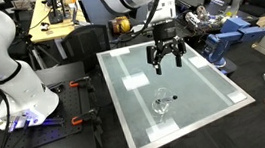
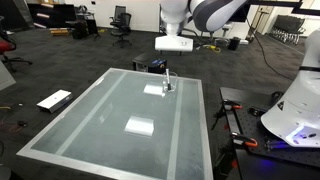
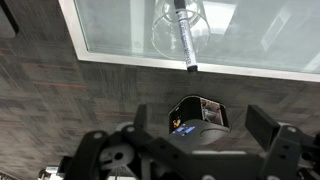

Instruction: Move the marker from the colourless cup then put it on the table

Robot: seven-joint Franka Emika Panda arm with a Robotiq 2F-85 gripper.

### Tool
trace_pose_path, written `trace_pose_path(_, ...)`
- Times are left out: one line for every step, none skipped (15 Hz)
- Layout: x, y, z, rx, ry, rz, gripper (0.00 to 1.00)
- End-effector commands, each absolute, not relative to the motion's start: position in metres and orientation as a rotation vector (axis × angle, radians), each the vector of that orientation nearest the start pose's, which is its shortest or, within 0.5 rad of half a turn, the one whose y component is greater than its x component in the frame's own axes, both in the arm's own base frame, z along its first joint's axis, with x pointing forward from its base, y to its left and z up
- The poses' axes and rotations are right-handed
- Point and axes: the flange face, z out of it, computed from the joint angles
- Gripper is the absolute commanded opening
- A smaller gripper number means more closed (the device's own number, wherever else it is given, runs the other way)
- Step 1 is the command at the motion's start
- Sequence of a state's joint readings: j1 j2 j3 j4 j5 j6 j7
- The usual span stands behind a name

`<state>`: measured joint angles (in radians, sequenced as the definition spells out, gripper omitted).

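The colourless cup (image 1: pixel 160 107) stands on the pale grey-green table (image 1: pixel 209 85), toward one end. The black marker (image 1: pixel 170 99) leans in it, with its top sticking out over the rim. Both exterior views show the cup (image 2: pixel 167 86) and the table (image 2: pixel 110 110). In the wrist view the cup (image 3: pixel 178 25) and the marker (image 3: pixel 184 36) sit at the top, just inside the table's white border (image 3: pixel 130 55). My gripper (image 1: pixel 165 57) hangs open and empty above the table, well apart from the cup. Its two fingers spread wide in the wrist view (image 3: pixel 200 128).
A small black box with a blue light (image 3: pixel 200 112) lies on the dark carpet beside the table. A white robot base (image 1: pixel 13 83) and clamps stand next to the table. Black chairs (image 1: pixel 224 35), cluttered desks, and a flat board (image 2: pixel 55 100) on the floor surround it.
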<state>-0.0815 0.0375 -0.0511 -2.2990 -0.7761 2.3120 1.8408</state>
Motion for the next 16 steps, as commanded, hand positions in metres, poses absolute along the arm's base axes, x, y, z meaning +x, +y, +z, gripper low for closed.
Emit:
trace_pose_path(0.515,-0.092,0.321,-2.514,2.315,-0.791,1.00)
trace_pose_path(0.515,-0.094,0.316,-2.504,2.333,-0.805,1.00)
trace_pose_path(0.515,-0.097,0.311,-2.499,2.349,-0.812,1.00)
trace_pose_path(0.515,-0.099,0.307,-2.503,2.362,-0.809,1.00)
trace_pose_path(0.515,-0.100,0.302,-2.502,2.377,-0.811,1.00)
trace_pose_path(0.515,-0.101,0.299,-2.505,2.386,-0.809,1.00)
trace_pose_path(0.515,-0.103,0.295,-2.506,2.395,-0.809,1.00)
trace_pose_path(0.514,-0.104,0.291,-2.509,2.407,-0.804,1.00)
trace_pose_path(0.514,-0.105,0.286,-2.508,2.421,-0.800,1.00)
trace_pose_path(0.514,-0.106,0.282,-2.515,2.424,-0.792,1.00)
trace_pose_path(0.514,-0.107,0.278,-2.534,2.416,-0.774,1.00)
trace_pose_path(0.513,-0.108,0.275,-2.565,2.395,-0.753,1.00)
trace_pose_path(0.513,-0.109,0.272,-2.586,2.378,-0.742,1.00)
trace_pose_path(0.512,-0.109,0.269,-2.608,2.365,-0.734,1.00)
trace_pose_path(0.512,-0.110,0.267,-2.625,2.352,-0.725,1.00)
trace_pose_path(0.511,-0.110,0.265,-2.642,2.337,-0.726,1.00)
